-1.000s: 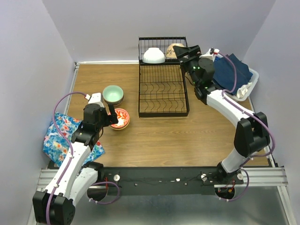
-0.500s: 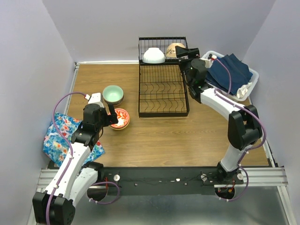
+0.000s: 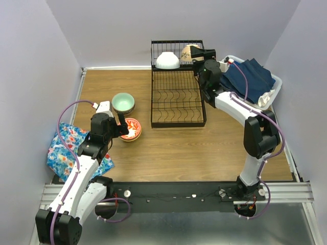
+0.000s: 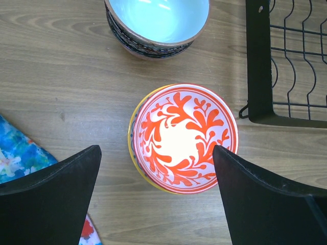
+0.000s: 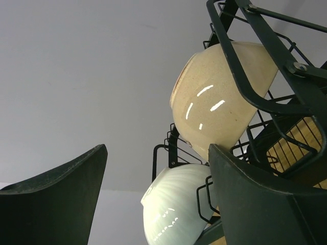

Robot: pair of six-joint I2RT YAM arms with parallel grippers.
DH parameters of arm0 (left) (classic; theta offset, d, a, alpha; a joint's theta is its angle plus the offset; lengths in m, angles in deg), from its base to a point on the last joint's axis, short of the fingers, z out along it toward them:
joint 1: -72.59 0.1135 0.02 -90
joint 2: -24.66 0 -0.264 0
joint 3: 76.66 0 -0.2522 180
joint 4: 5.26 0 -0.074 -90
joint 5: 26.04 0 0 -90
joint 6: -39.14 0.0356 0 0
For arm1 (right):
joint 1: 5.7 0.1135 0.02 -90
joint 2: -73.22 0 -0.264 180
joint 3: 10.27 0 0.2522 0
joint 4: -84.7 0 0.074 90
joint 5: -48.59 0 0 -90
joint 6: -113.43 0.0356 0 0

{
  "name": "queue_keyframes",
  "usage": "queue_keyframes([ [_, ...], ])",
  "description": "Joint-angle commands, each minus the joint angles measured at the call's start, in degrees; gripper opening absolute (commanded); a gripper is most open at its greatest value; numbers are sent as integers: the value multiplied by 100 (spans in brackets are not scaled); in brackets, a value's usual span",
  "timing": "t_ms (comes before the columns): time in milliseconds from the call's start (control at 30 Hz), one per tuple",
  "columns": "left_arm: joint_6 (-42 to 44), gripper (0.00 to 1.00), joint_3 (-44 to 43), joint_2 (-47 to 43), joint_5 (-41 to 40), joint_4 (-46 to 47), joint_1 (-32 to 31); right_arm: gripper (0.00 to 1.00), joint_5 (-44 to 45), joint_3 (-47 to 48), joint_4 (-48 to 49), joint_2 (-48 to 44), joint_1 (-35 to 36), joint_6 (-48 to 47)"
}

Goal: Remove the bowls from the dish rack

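The black wire dish rack (image 3: 177,102) stands at the back middle of the table. Its raised basket holds a plain white bowl (image 3: 167,60) and a beige bowl (image 3: 187,53), the white one upside down and the beige one tipped. My right gripper (image 3: 201,54) is open and empty at the basket's right end, next to the beige bowl. In the right wrist view the open gripper (image 5: 157,150) faces the beige bowl (image 5: 219,97) and the white bowl (image 5: 179,214) behind the rack's wires (image 5: 255,30). My left gripper (image 4: 156,151) is open above a red-patterned bowl (image 4: 184,138) stacked on another bowl.
A mint-green bowl (image 3: 123,101) tops a stack left of the rack, also in the left wrist view (image 4: 157,20). A white plastic basket (image 3: 276,80) of blue cloths sits right of the rack. A floral cloth (image 3: 64,148) lies at the near left. The back wall is close behind the rack.
My right gripper has swung left and closer to the rack's raised basket, up to the beige bowl. The left arm and the bowls on the table have not moved.
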Motion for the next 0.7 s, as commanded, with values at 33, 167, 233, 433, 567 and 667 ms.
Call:
queue_keyframes([
  [33,52,99,62,-94,0,131,-27,88,649,589,-839,112,107,83],
  [167,61,99,62,-129,-44,131,-36,89,746,747,-1437,24,98,39],
  [233,52,99,71,-138,-53,131,-27,90,649,931,-1901,16,107,-5],
  [433,61,99,80,-173,-88,132,-27,92,430,1406,-3114,-63,107,-164],
  [567,61,99,71,-199,-105,123,-27,92,394,1853,-3740,6,107,-233],
  [667,61,99,71,-217,-97,131,-27,92,403,2486,-4241,261,107,-304],
])
